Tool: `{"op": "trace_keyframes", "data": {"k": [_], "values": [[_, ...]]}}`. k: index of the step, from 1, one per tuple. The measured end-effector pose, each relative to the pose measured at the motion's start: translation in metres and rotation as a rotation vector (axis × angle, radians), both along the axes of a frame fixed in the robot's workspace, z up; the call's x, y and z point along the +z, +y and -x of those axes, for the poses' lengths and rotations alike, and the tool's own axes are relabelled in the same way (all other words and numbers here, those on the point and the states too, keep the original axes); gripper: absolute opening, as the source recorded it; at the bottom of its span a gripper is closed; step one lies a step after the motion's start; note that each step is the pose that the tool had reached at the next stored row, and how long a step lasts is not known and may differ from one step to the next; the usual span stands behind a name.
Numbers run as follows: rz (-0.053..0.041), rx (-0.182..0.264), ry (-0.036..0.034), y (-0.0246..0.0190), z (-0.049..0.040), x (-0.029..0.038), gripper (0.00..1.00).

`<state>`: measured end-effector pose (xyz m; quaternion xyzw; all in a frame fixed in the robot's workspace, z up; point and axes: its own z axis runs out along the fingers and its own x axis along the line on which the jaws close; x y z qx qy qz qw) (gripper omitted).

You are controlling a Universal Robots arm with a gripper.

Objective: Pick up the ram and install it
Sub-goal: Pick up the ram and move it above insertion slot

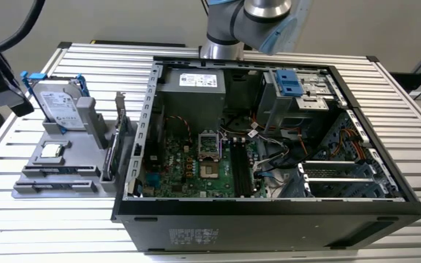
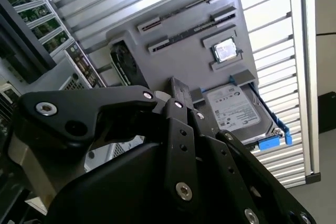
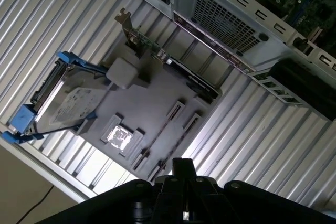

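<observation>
Approach step, I'd say: the black claw (image 3: 181,169), open or closed I cannot tell, hangs above the long, thin dark ram stick (image 1: 58,171), lower left in the exterior view. Grasping calls for squaring to its narrow edge.

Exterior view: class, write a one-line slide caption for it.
Open computer case on a slatted table; at the exterior view's left, a grey holder carries the ram and a hard drive.

Tabletop (image 1: 408,126): ribbed bare-metal slats, bright and reflective. Computer case (image 1: 269,227): matt black outer panels, unpainted grey sheet metal inside. Holder tray (image 1: 79,163): matt grey plastic. Hard drive (image 1: 58,107): smooth silvery metal lid, set in a blue plastic frame (image 1: 27,76). Hand (image 2: 176,85): matt black links with shiny screw heads.
</observation>
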<state>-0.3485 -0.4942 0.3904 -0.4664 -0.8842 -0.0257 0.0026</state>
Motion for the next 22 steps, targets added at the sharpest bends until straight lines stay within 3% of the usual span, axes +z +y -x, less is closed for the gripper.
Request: {"op": "trace_keyframes", "data": {"k": [22], "values": [[0.0000, -0.139, 0.0010, -0.0007, 0.0001, 0.0002, 0.00]]}}
